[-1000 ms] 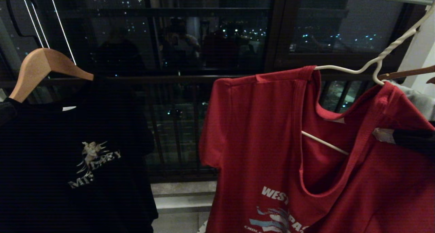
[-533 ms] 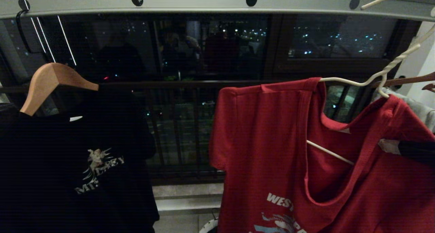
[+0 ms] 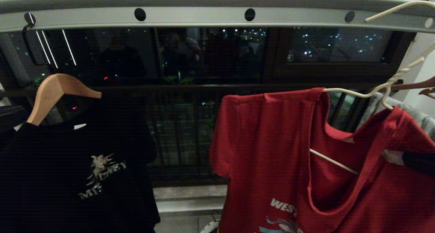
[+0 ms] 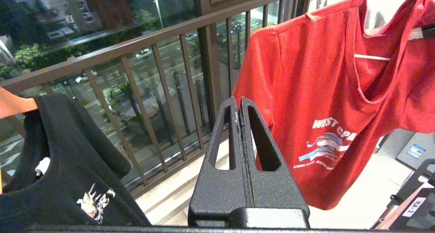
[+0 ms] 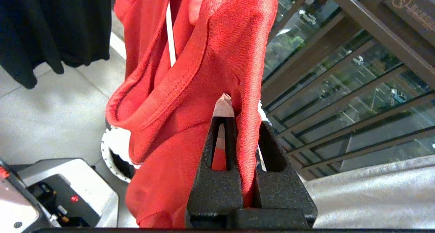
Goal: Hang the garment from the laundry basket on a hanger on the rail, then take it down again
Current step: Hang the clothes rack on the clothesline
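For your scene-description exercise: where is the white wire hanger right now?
In the head view, the hanger is at the right, in front of the rail, carrying the red T-shirt.

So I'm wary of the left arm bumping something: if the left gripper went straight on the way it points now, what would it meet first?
Probably the dark brown window railing. The shut left gripper points between the black T-shirt and the red T-shirt, though depth is unclear and the red sleeve hangs close beside that line.

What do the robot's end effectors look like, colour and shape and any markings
Both match. The left end effector has two matte black, grainy-textured fingers, each a tapering wedge with a long slot cut through it, rising from a broad black base. The right end effector has the same black slotted fingers, with a pale pinkish pad at one tip. No cables or markings show on either.
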Robot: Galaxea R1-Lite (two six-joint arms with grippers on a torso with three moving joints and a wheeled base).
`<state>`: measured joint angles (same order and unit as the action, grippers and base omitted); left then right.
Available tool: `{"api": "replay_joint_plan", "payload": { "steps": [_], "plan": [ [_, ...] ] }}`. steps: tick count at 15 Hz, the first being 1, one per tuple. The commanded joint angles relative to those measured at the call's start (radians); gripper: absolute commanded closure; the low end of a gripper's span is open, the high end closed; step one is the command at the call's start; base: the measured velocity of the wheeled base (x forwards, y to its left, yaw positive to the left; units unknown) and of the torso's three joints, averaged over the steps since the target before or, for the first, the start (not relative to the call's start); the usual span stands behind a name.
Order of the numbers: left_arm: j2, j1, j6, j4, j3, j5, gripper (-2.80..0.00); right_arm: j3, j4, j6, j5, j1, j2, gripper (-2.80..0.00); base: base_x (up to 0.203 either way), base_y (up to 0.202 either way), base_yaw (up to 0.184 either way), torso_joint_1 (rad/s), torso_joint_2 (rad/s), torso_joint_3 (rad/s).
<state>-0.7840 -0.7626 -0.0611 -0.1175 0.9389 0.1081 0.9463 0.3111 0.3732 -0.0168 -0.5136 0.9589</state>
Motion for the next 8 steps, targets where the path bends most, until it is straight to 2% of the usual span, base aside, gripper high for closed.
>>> {"api": "replay_joint_plan", "payload": {
  "steps": [1, 4, 8],
  "plan": [
    [-0.003, 0.000, 0.000, 0.001, -0.003, 0.001, 0.00, -0.012, 0.002, 0.002, 0.000, 0.000, -0.006, 0.00, 0.000, 0.000, 0.000, 0.095, -0.19, -0.095],
    [0.000, 0.000, 0.000, 0.002, -0.002, 0.001, 0.00, -0.017, -0.021, 0.001, 0.000, 0.000, -0.011, 0.00, 0.000, 0.000, 0.000, 0.084, -0.17, -0.080],
    [0.002, -0.001, 0.000, 0.002, -0.002, 0.001, 0.00, -0.096, -0.183, 0.004, -0.001, 0.000, -0.017, 0.00, 0.000, 0.000, 0.000, 0.015, -0.03, -0.019]
  ]
}}
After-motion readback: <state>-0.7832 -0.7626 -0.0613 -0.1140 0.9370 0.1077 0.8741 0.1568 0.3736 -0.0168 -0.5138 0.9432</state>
